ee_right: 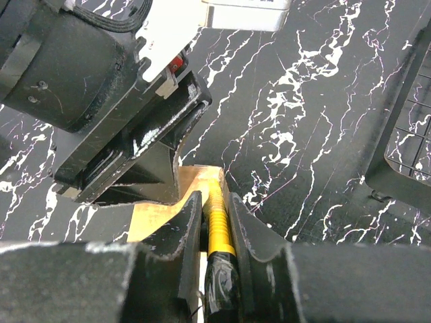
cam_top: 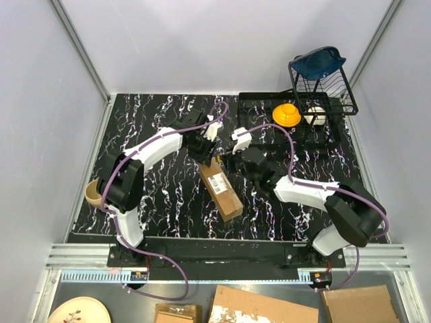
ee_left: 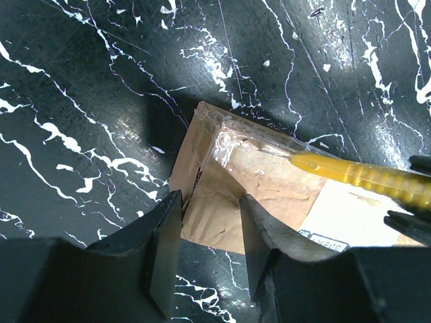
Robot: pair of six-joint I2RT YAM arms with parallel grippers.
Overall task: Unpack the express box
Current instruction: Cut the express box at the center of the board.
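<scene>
the box (cam_top: pixel 221 190) lies flat near the middle of the black marbled table (cam_top: pixel 155 208), between the two arms, slanting from upper left to lower right. it is closed, with clear tape over its top and a white label on that face.

the left gripper (ee_left: pixel 210 252) is at the box's far end. its fingers stand moderately apart and the edge of the box shows in the gap; we cannot tell whether they touch the cardboard. the right gripper (ee_right: pixel 217 245) is clamped narrow on a yellow knife (ee_left: pixel 367 178), whose black part points toward the wrist. the knife's thin blade lies against the taped top of the box, close to the end by the left gripper.

at the far right corner stands a black wire rack (cam_top: pixel 345 94). a yellow thing (cam_top: pixel 287 114) and a pale round thing (cam_top: pixel 315 116) sit in it side by side, and a blue thing (cam_top: pixel 318 62) lies on its top. a tan bowl (cam_top: pixel 92 192) sits at the table's left edge; we cannot see what it holds. in front of the table lie a plate (cam_top: pixel 77 311) and cardboard pieces (cam_top: pixel 264 308).
</scene>
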